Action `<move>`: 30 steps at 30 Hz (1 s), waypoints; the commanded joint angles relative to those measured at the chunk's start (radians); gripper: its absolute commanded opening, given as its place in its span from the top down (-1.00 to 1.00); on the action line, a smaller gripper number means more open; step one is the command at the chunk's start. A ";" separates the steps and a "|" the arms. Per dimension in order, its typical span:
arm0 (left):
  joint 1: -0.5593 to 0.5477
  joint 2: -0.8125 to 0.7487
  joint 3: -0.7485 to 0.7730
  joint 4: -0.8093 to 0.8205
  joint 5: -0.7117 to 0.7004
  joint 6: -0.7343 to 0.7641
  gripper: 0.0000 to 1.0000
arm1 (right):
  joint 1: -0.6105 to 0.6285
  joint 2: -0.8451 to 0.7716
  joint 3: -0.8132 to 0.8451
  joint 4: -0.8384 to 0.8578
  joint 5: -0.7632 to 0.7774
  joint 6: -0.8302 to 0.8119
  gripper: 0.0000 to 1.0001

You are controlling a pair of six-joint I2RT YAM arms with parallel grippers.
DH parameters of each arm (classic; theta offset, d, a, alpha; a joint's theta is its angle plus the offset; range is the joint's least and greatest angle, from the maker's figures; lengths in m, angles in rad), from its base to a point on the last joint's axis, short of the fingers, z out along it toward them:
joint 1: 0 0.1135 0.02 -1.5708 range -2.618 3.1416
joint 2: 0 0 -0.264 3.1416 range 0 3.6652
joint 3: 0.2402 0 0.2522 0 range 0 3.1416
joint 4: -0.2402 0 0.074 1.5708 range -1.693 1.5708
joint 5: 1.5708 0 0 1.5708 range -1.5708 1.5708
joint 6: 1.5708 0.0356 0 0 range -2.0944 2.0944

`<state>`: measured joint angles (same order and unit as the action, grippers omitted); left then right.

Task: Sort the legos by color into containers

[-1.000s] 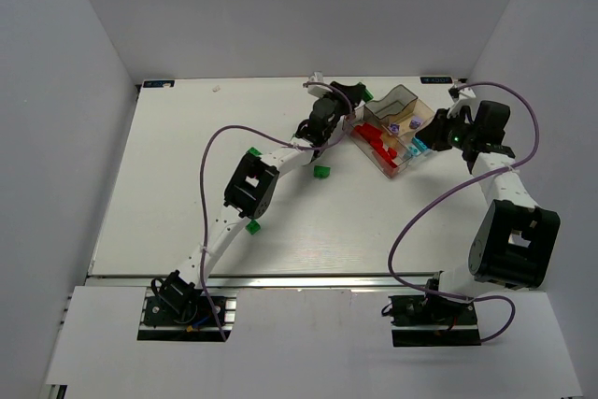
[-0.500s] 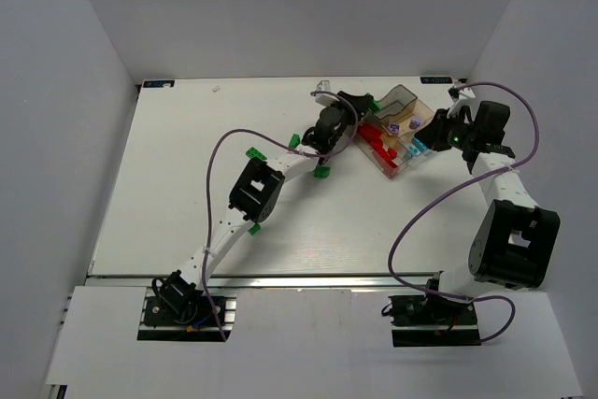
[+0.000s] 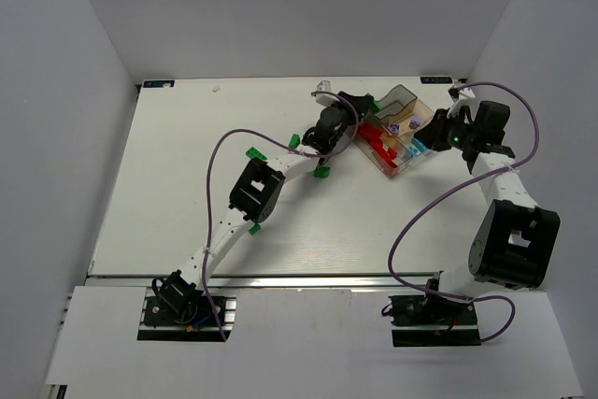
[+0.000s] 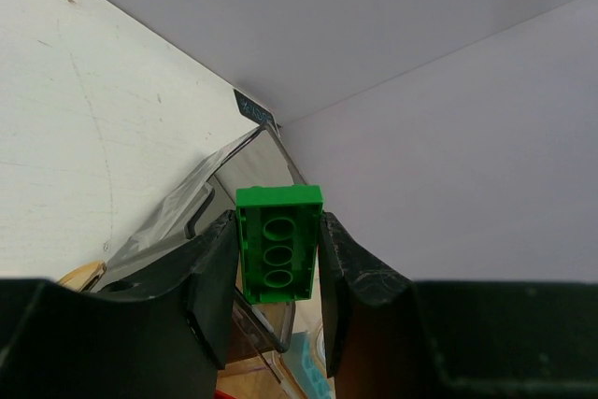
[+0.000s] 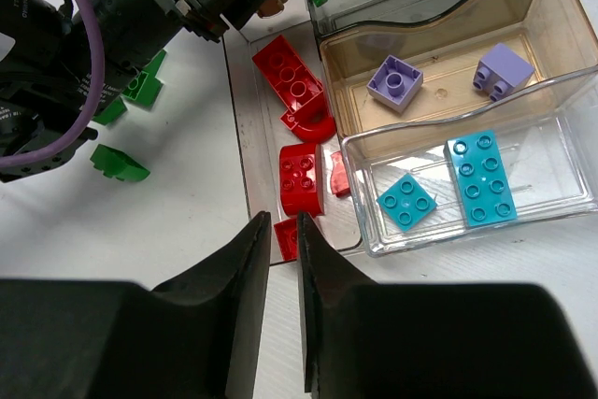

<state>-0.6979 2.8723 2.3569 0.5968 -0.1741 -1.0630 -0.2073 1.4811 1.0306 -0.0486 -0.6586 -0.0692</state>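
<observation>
— What is gripped by the left gripper [image 4: 277, 276]?

— A green brick [image 4: 278, 254] is clamped between its two fingers, with the hollow underside turned to the wrist camera. From the right wrist, the brick is seen held over the edge of the tray's [image 5: 236, 109] dark smoky compartment.

— And how are the jaws of the right gripper [image 5: 283, 301] set?

— They are parted only by a narrow slit, and nothing is held between them. The gripper is poised above the near rim of the tray, beside the red pieces.

— How is the tray filled?

— Red bricks [image 5: 301, 178] are gathered in the long compartment. Two pale purple bricks [image 5: 394, 81] are laid on the tan bottom, and two cyan bricks [image 5: 481, 178] are placed in the clear compartment.

— What is seen outside it?

— Several loose green bricks [image 5: 117, 163] are scattered on the white table [image 3: 187, 193], close to the left arm.
</observation>
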 commanded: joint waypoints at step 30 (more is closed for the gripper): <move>0.017 -0.373 -0.198 0.052 0.142 0.164 0.76 | 0.029 0.041 0.092 -0.210 -0.479 -0.483 -0.30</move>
<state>-0.6903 2.7399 2.2219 0.5777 -0.1009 -0.9783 -0.1959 1.5059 1.0565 -0.1566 -0.9840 -0.3534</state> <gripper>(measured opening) 0.156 0.631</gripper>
